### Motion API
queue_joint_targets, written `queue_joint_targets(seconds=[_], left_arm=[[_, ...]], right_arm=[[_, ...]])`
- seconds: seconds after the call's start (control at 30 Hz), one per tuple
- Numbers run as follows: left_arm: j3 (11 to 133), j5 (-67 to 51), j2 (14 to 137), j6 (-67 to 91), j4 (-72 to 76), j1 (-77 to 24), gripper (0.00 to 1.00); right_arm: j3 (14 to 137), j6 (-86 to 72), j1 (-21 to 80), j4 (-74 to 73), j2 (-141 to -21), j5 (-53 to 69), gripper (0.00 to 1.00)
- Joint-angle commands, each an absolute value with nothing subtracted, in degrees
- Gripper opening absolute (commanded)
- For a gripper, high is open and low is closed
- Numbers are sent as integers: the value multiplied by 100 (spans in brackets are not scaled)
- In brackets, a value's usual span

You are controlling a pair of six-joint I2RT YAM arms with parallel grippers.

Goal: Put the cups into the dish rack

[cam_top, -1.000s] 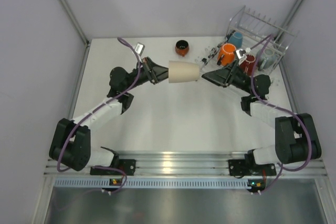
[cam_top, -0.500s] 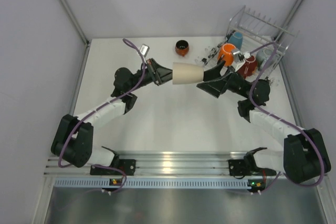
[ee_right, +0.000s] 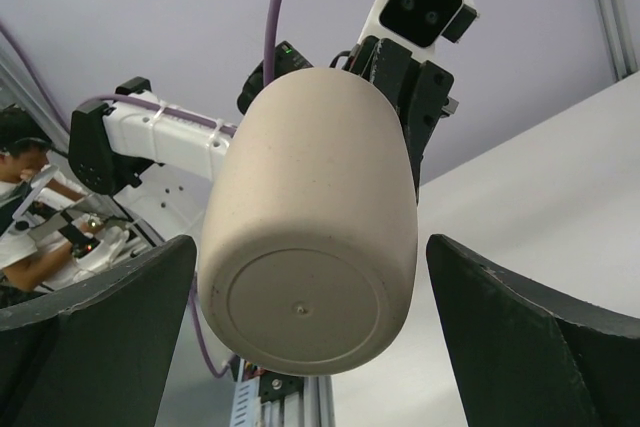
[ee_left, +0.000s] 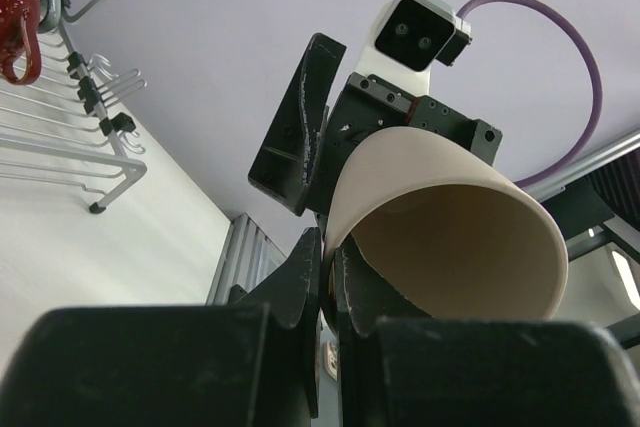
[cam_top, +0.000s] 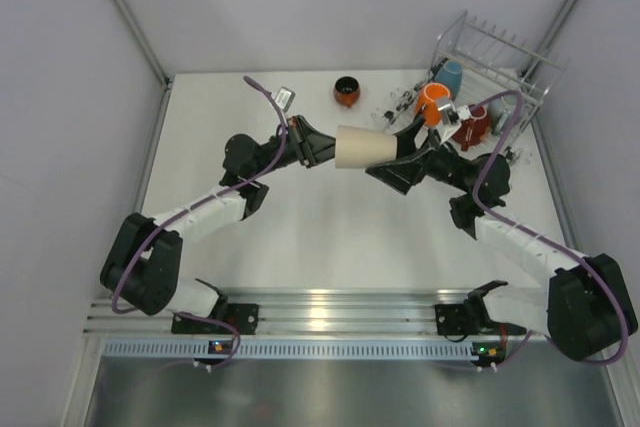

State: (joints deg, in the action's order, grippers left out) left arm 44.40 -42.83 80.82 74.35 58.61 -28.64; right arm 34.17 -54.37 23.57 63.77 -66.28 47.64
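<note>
Left hand (cam_top: 328,146): clenched on the rim of the beige tumbler (cam_top: 368,146), one finger inside the mouth and one outside on the wall.
Left arm (cam_top: 200,209): stretched forward and rightward from its base, its hand lifted above the table (cam_top: 300,237) and pointing at the other hand.
Right hand (cam_top: 388,154): spread wide, a finger on either side of the tumbler's base. The wrist view shows a gap on both sides, so nothing is gripped.
Right arm (cam_top: 520,239): reaching forward from its base, then bent leftward at the elbow near the rack to meet the tumbler.
Tumbler's place: in the air on its side over mid-table, between the two hands, mouth toward the left hand and base toward the right.
Dish rack (cam_top: 487,44): at the far right corner of the table. An orange cup (cam_top: 432,102), a red mug (cam_top: 473,125) and a light blue cup (cam_top: 451,74) sit within its frame.
Dark-and-orange cup (cam_top: 346,91): upright on the table near the far edge, left of the rack, apart from both hands.
</note>
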Motion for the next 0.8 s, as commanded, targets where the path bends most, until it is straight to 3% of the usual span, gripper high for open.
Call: queue_joint_targets(seconds=[0.0,0.23,0.6,0.7,0.77], left_arm=[[4403,-4368,8147,7576,6741,-2892,0],[4395,-4465,8236,7726,7014,-2900,0],[4236,-4491,8139,7647,7014,-2909,0],[4228,-4483,8139,7638,7014,-2909,0],[4228,-4474,8147,7620,7005,-2909,0]], right_arm=[[3560,-5458,2443,6996,-6645,4746,99],[3542,-5432,2478,7005,-6627,4702,96],[3524,-5405,2496,6987,-6627,4605,99],[3524,-5388,2513,6987,-6609,4614,93],[3559,-5379,2522,6970,-6636,4641,80]])
